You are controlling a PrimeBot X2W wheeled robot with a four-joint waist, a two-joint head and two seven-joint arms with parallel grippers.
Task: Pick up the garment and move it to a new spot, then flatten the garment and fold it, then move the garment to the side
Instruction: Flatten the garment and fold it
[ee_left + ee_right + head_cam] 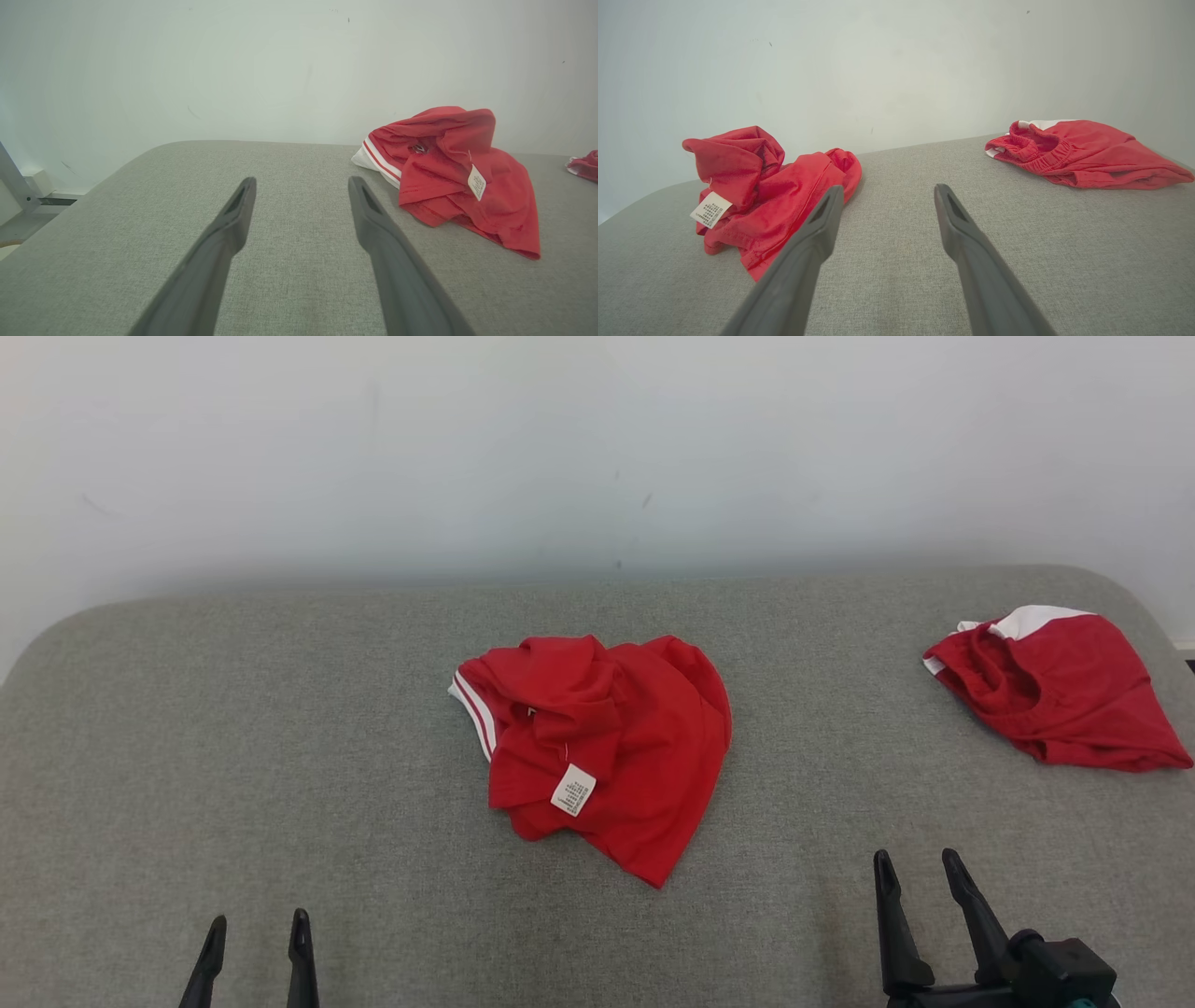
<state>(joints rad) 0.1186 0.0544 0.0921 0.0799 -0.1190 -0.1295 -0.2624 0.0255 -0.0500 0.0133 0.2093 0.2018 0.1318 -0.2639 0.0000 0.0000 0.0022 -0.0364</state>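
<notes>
A crumpled red garment [602, 747] with a white care label and white-striped trim lies in a heap at the middle of the grey padded table [280, 756]. It sits to the right in the left wrist view [460, 179] and to the left in the right wrist view [770, 191]. My left gripper [254, 933] is open at the lower left, well short of the heap, with nothing between its fingers [301, 186]. At the lower right my right gripper [920, 868] is open and empty too [887, 193], well to the right of the heap.
A second red garment [1060, 686] with white trim and an elastic waistband lies at the table's far right [1083, 151]. A pale wall [597, 448] rises right behind the table. The table's rounded left corner and a metal frame [14, 182] show in the left wrist view.
</notes>
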